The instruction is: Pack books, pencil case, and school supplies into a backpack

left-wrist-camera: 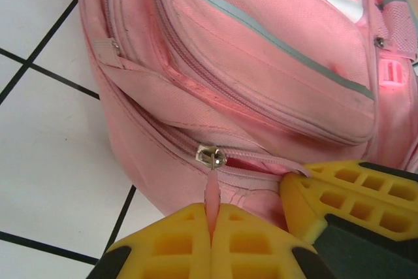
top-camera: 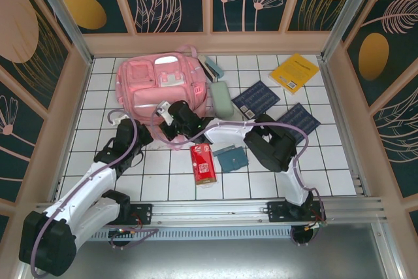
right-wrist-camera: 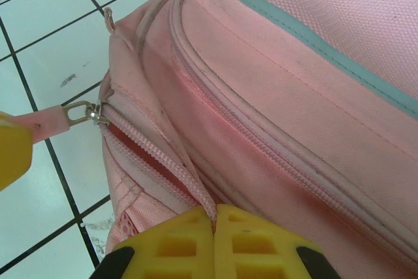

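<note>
L fingers [left-wrist-camera: 173, 243] pinching zip pull [left-wrist-camera: 212, 194], R fingers [right-wrist-camera: 176, 246] clamping backpack [right-wrist-camera: 294, 96] fabric

A large light pink fabric backpack [top-camera: 157, 83] [left-wrist-camera: 261, 63] [right-wrist-camera: 294, 96] lies flat with its front pockets up, at the far left of the white tiled surface [top-camera: 326, 161]. Its zipper along the near edge is partly open and shows a reddish gap. The pink zipper pull [left-wrist-camera: 212, 194] [right-wrist-camera: 49, 123] stretches straight out from its metal slider. Just right of the backpack lies a pale mint-green soft pencil case [top-camera: 221, 99], with a grey-and-teal stapler [top-camera: 212, 68] at its far end. Two dark navy patterned books [top-camera: 256, 98] [top-camera: 299, 121] lie flat further right, and a bright yellow book [top-camera: 294, 72] lies at the far right. A flat red packet [top-camera: 203, 163] and a small teal square [top-camera: 231, 159] lie side by side nearer the front.
</note>
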